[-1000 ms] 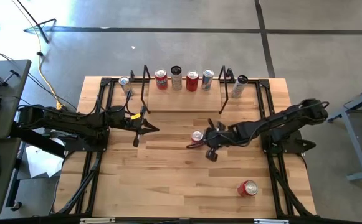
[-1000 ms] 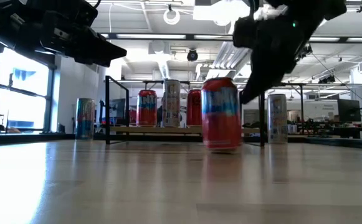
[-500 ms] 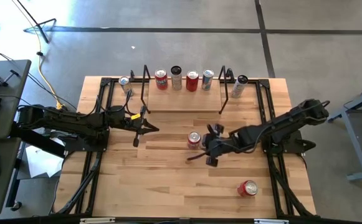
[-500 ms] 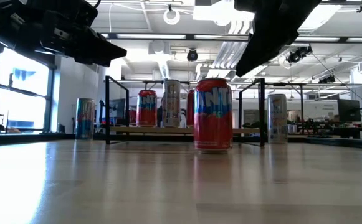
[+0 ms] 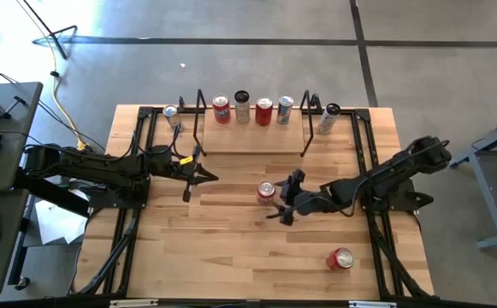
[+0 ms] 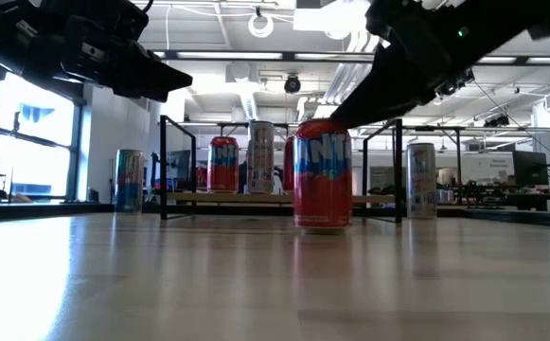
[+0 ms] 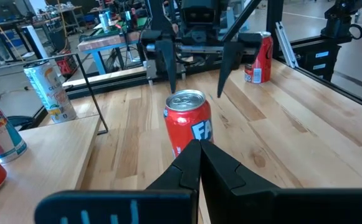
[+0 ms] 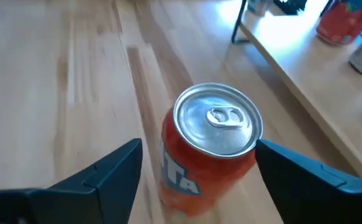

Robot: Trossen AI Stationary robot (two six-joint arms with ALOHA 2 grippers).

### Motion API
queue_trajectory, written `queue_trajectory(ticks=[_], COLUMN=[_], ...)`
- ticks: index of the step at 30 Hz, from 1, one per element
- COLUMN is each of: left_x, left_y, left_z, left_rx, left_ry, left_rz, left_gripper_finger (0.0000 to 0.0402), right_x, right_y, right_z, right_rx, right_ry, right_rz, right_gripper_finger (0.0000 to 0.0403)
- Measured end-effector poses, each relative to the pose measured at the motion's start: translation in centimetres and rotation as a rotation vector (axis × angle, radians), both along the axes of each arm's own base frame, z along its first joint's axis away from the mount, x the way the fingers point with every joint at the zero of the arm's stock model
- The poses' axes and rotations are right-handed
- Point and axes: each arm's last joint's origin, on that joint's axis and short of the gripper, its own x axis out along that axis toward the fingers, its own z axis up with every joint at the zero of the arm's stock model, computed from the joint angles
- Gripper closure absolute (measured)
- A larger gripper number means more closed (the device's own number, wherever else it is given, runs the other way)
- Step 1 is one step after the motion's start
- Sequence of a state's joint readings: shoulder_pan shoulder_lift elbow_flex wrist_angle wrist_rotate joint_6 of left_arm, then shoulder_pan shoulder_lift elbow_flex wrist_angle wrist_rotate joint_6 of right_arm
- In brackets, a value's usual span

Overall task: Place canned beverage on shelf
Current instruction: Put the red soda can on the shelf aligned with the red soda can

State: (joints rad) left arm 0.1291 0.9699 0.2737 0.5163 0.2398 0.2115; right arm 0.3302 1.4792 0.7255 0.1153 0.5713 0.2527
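A red can (image 5: 266,192) stands upright on its base on the table, in front of the shelf (image 5: 252,141). The shelf is a low light-wood board with a black wire frame at each end. My right gripper (image 5: 284,198) is open just right of the can. One finger (image 8: 115,168) stands on either side of the can's top (image 8: 217,118), the other (image 8: 293,171) opposite, neither touching it. My left gripper (image 5: 210,178) hangs shut and empty left of the can, pointing at it.
Several cans (image 5: 252,109) stand along the shelf's far edge. One can (image 5: 171,114) stands outside its left frame and one (image 5: 329,118) outside its right frame. Another red can (image 5: 340,258) is near the table's front right. Black rails (image 5: 137,214) run along both table sides.
My right gripper has opened beside the red can. The can, beside the shut gripper a second ago, now stands upright a little farther left. The gripper has risen and tipped more level, its fingers astride the can's top.
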Motion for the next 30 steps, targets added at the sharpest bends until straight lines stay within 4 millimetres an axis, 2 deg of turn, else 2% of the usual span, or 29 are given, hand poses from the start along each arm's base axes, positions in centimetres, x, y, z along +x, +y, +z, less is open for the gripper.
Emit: queue_trajectory(ticks=[6,10,20,30], left_x=[0.0,0.0,0.0,0.0], left_y=[0.0,0.0,0.0,0.0], left_z=[0.0,0.0,0.0,0.0], left_rx=[0.000,0.000,0.002,0.000], left_ry=[-0.001,-0.001,-0.005,-0.003], left_rz=[0.000,0.000,-0.001,-0.001], left_gripper_finger=[0.0402,0.0401,0.0401,0.0401], right_x=[-1.1,-1.6,-0.7,0.5], right_y=[-1.3,-2.1,-2.7,-2.6], right_z=[-1.9,-2.3,-1.5,-3.6], right_rx=[0.056,0.079,0.098,0.058], right_ry=[-0.188,-0.260,-0.282,-0.273], right_rz=[-0.051,-0.070,-0.013,0.031], right_gripper_finger=[0.0107,0.0107,0.0107,0.0107])
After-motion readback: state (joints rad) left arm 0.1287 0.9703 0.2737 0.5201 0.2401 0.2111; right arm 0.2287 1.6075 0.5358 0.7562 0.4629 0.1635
